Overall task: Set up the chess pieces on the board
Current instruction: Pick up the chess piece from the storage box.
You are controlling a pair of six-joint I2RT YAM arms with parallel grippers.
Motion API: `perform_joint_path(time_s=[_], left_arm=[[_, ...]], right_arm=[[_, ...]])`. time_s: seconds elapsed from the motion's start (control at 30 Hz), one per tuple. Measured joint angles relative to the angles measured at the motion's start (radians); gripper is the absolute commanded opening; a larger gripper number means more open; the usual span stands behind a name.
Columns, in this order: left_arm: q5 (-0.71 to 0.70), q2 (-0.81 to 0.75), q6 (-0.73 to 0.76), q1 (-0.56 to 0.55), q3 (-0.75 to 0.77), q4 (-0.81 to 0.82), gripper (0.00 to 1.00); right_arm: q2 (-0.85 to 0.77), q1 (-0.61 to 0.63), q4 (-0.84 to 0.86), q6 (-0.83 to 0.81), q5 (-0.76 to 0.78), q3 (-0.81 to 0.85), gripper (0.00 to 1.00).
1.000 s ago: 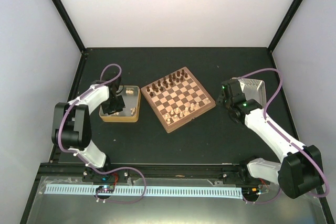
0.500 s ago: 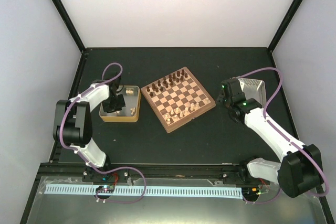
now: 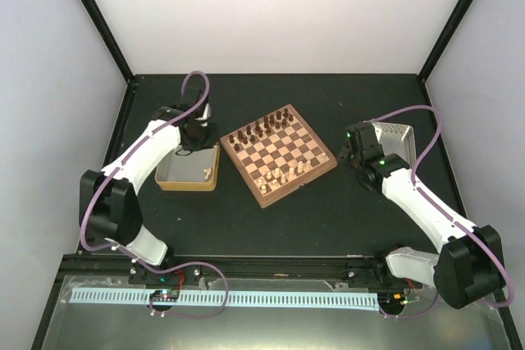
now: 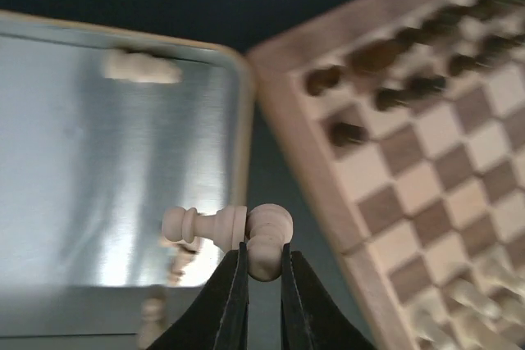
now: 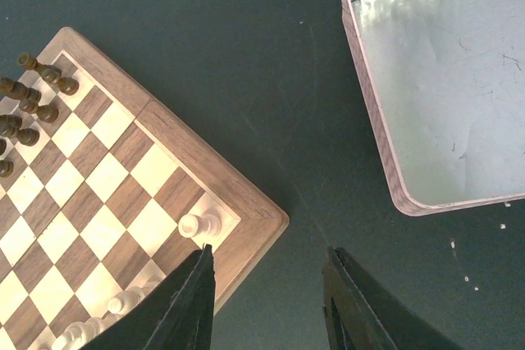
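— Where are the chess pieces at this point?
— Mostly on the board, which sits cornerwise in the middle of the table. The dark pieces crowd its far-left edge and the pale pieces its near-right edge. A lone pale piece stands on the right corner square.
— And the one in the air?
— That cream piece is clamped sideways in the left gripper, over the gap between the tan tray and the board's left corner. A few loose pieces lie in that tray.
— The other arm?
— The right gripper hangs with its fingers apart and nothing between them. It's above bare table just off the board's right corner, with the silver tray near it.
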Motion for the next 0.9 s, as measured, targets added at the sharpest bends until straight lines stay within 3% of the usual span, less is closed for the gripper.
perform_joint_path(time_s=[0.2, 0.43, 0.73, 0.9], left_arm=[[0.081, 0.062, 0.001, -0.145, 0.086, 0.010, 0.09], [0.121, 0.270, 0.022, -0.267, 0.248, 0.008, 0.09], [0.157, 0.391, 0.054, -0.314, 0.328, -0.016, 0.09], [0.203, 0.391, 0.063, -0.313, 0.378, -0.035, 0.09]], right_arm=[[0.000, 0.000, 0.006, 0.000, -0.005, 0.000, 0.38], [-0.015, 0.000, 0.012, -0.002, -0.014, -0.001, 0.38], [-0.002, 0.000, 0.034, -0.041, -0.094, -0.001, 0.39], [0.064, 0.000, 0.122, -0.109, -0.286, 0.002, 0.41]])
